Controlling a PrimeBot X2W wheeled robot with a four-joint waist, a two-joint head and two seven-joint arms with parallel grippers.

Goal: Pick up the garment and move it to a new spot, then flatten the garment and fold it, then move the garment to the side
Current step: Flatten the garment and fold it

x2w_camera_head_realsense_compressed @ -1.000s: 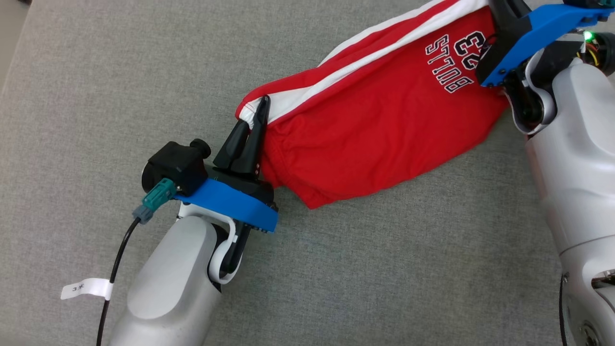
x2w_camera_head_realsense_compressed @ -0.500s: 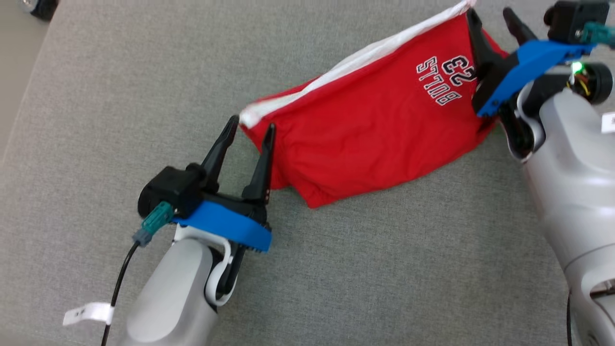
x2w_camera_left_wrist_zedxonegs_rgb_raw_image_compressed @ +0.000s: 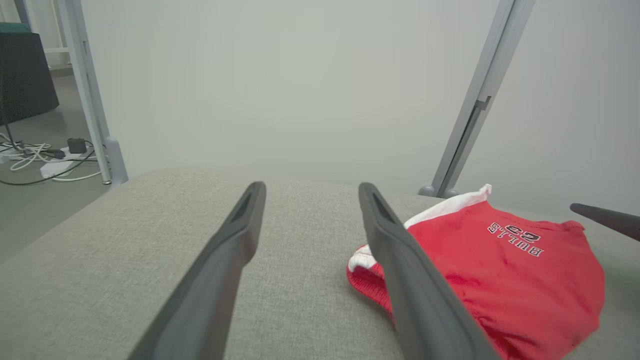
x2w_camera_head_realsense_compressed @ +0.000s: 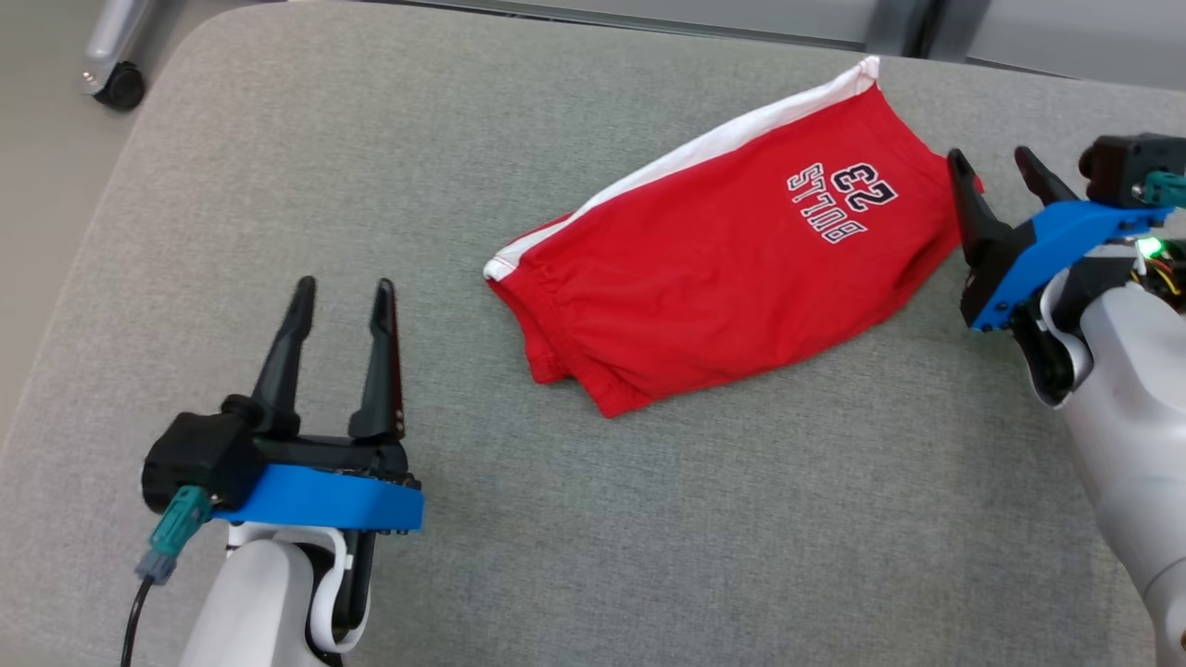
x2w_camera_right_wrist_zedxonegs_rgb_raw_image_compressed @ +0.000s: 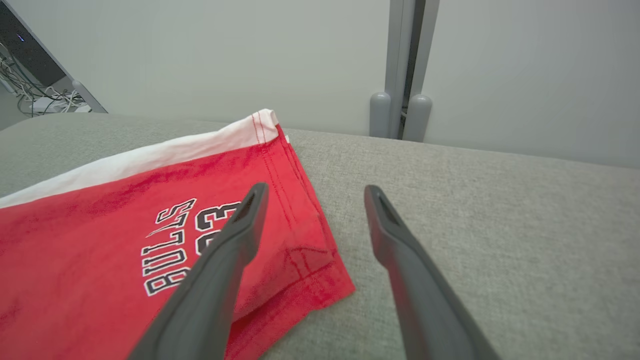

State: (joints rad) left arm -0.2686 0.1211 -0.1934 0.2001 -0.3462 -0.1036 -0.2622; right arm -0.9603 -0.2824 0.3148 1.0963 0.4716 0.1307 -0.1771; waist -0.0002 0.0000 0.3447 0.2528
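**Fingers [x2w_camera_head_realsense_compressed: 375, 371] spread on both arms, nothing pinched: fold stage?**

Head view first. Left gripper [x2w_camera_head_realsense_compressed: 343, 287] sits at the lower left with its two dark fingers standing apart and nothing between them but the flat grey fabric cushion [x2w_camera_head_realsense_compressed: 371, 139]. It's well apart from the red cotton shorts with a white side stripe [x2w_camera_head_realsense_compressed: 723, 278], which lie mid-cushion on a diagonal, elastic waistband [x2w_camera_head_realsense_compressed: 556, 306] toward the left arm and hem toward the right. Right gripper [x2w_camera_head_realsense_compressed: 990, 162] is just beside the hem end, fingers apart too. Can't tell if its nearer tip touches the cloth.

Left wrist view: the left gripper [x2w_camera_left_wrist_zedxonegs_rgb_raw_image_compressed: 311, 190] has bare cushion in the gap, and the shorts [x2w_camera_left_wrist_zedxonegs_rgb_raw_image_compressed: 500, 280] lie off to that view's right. One dark fingertip of the other arm pokes in at the right edge.

Right wrist view: the right gripper [x2w_camera_right_wrist_zedxonegs_rgb_raw_image_compressed: 315, 190] is open. One finger crosses the black-and-white "BULLS 23" lettering [x2w_camera_right_wrist_zedxonegs_rgb_raw_image_compressed: 180, 240], the other runs over bare cushion, and the hem corner shows in the gap. No cloth is clamped.

My read: the shorts look doubled over and fairly smooth, so we're somewhere in the flatten-and-fold step, with the move to the side not yet done. Next, only the right arm needs a fresh grip. The left stays open and away from the shorts, while the right only needs to dip and close on the hem. It should catch every layer so the fold doesn't peel open.
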